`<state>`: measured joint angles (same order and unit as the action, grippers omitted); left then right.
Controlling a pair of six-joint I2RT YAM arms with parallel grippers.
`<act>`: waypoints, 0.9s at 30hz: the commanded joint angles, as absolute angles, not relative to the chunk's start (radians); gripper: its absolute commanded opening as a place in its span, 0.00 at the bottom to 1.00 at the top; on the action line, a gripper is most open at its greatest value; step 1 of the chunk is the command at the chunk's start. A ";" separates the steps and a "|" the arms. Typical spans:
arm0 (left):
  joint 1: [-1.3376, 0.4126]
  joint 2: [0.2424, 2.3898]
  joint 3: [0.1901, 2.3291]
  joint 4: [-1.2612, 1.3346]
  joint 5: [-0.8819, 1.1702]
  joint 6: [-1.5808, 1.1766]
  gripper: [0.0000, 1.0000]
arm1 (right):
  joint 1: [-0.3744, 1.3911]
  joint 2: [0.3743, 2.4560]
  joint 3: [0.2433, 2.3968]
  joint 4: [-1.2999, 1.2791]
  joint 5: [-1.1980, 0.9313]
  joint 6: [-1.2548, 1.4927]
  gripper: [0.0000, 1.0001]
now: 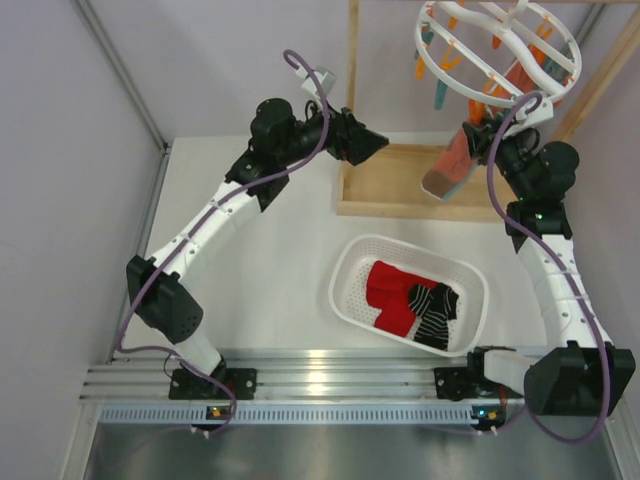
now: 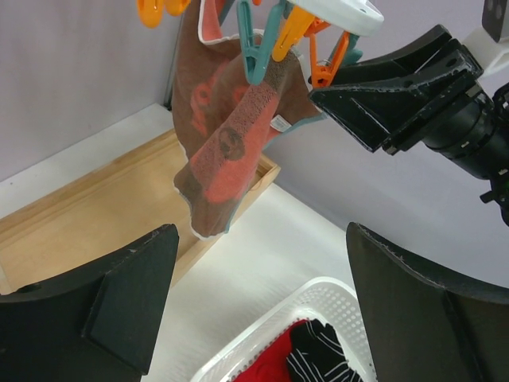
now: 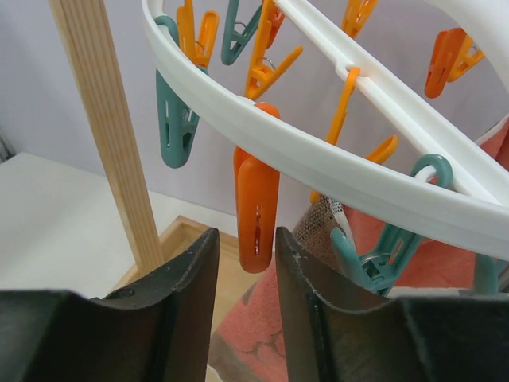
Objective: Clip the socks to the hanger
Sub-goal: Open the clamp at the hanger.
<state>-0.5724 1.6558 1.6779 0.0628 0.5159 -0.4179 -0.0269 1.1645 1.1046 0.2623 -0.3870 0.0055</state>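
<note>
Pinching the orange clip (image 3: 256,215) looks to be your step in hand, so make it count. Your right end effector (image 3: 246,239) is up under the hanger (image 3: 334,159). Its two fingers stand either side of that clip with only a sliver of light on one side, so I read it as not clamped, with nothing carried.

Before you squeeze, check which end you straddle. A peg opens from its handle end, and from the wrist view I cannot tell whether you are on the handles or the biting end. Press square across the flat faces, slowly, because the ring hangs free and will likely swing if you push sideways. Steer off the teal clip (image 3: 176,119) close by and the salmon-and-brown cloth (image 2: 231,151) pegged alongside.

Your left end effector (image 2: 262,231) is spread wide and empty, hovering above the worktop (image 1: 270,290) near the wooden frame (image 3: 103,135). The socks are not at the hanger. The red socks (image 1: 385,290) and the black striped socks (image 1: 437,312) lie heaped in the white basket (image 1: 338,285), well apart from the ring. I'd send the left down for one sock by its cuff, so a single layer enters the peg's mouth.
</note>
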 commanded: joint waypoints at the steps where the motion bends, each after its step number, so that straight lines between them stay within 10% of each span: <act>1: -0.580 1.696 1.742 0.144 0.503 -0.448 0.92 | -0.014 1.147 1.149 0.313 -0.442 0.028 0.34; 13: -0.638 1.833 1.966 0.137 0.477 -0.514 0.91 | -0.014 1.106 1.167 0.259 -0.457 0.025 0.00; 27: -0.666 1.873 2.034 0.138 0.492 -0.592 0.92 | -0.012 1.095 1.161 0.287 -0.592 -0.178 0.00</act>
<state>-0.6586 1.8641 1.9846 0.0837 0.4770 -0.5522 -0.0269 1.1381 1.1225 0.2386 -0.4973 -0.0868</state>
